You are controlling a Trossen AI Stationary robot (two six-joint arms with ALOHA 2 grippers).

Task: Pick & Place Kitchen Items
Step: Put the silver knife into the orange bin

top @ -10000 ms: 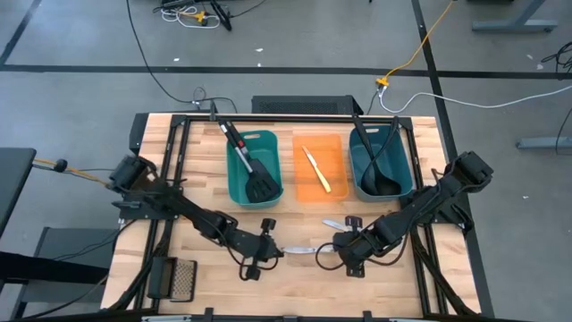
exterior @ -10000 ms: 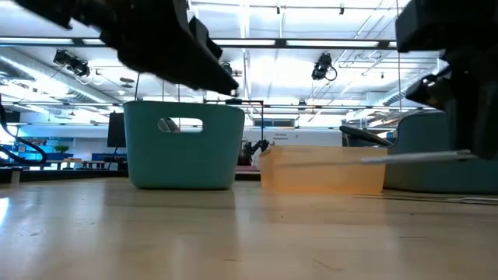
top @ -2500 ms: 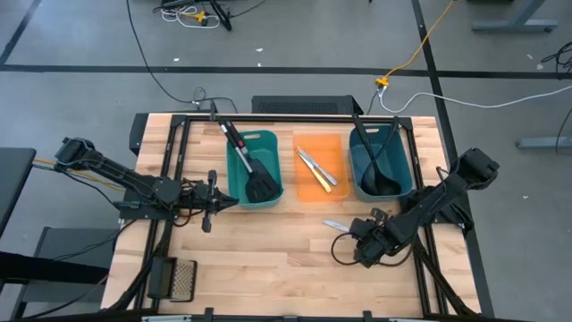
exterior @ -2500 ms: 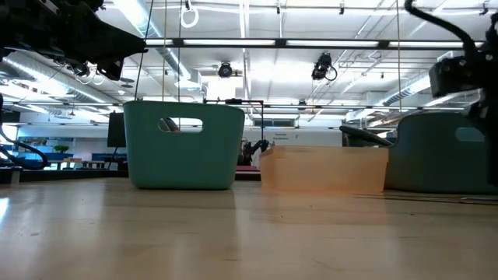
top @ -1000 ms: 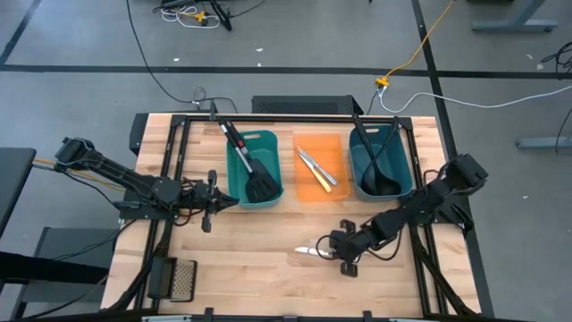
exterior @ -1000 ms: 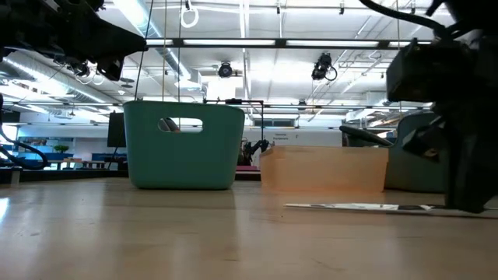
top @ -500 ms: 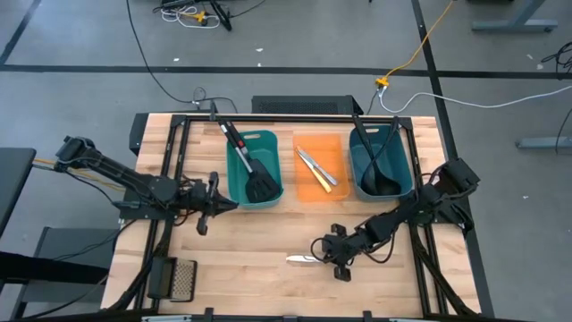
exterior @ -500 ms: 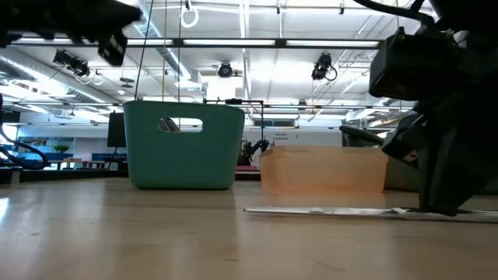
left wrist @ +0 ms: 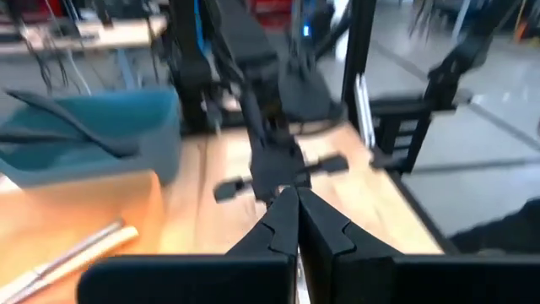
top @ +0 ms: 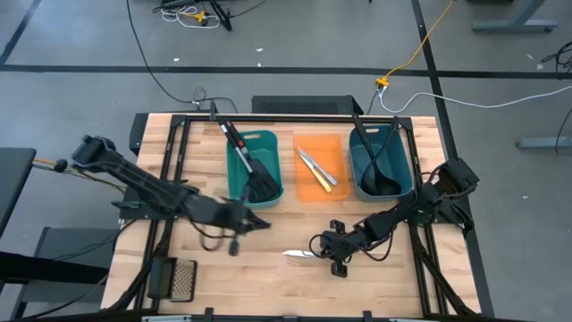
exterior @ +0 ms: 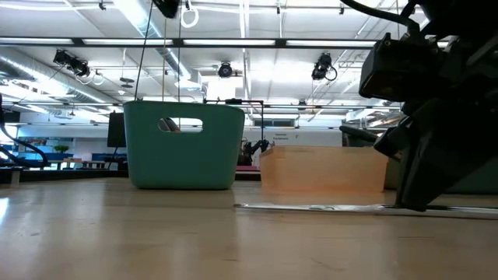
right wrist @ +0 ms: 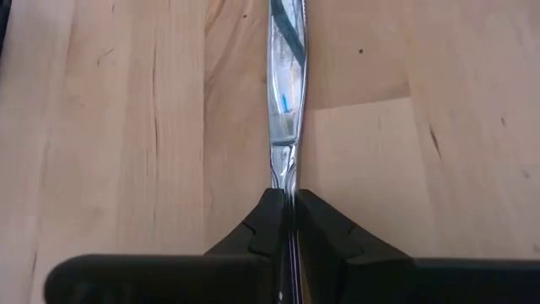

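Observation:
A silver table knife point(top: 299, 254) lies level on the table's near middle, its tip toward the left edge, with my right gripper point(top: 326, 249) shut on it. My left gripper point(top: 257, 223) hangs shut and empty above the table, just near of the left teal bin point(top: 234, 183), which holds a black slotted spatula point(top: 252, 170). The orange bin point(top: 332, 192) holds a silver knife point(top: 315, 167) and a yellow-handled one. The right teal bin point(top: 357, 174) holds a black ladle point(top: 380, 170). My right gripper pinches the knife between its two fingers where the blade narrows toward the handle point(right wrist: 287, 181). The fingers slant down from the table's right side and lie along the knife. The blade point(right wrist: 287, 76) stretches level ahead of them along the table top point(exterior: 311, 207).
A small black-framed mesh grater point(top: 181, 278) lies at the near left corner. The three bins stand in a row across the far middle. Bare wood lies between the two grippers and along the near edge point(top: 286, 300).
My left gripper has swung from beside the left teal bin toward the table's near middle, rising as it went. My right gripper has slid the knife a little toward the left edge along the table, the knife staying level.

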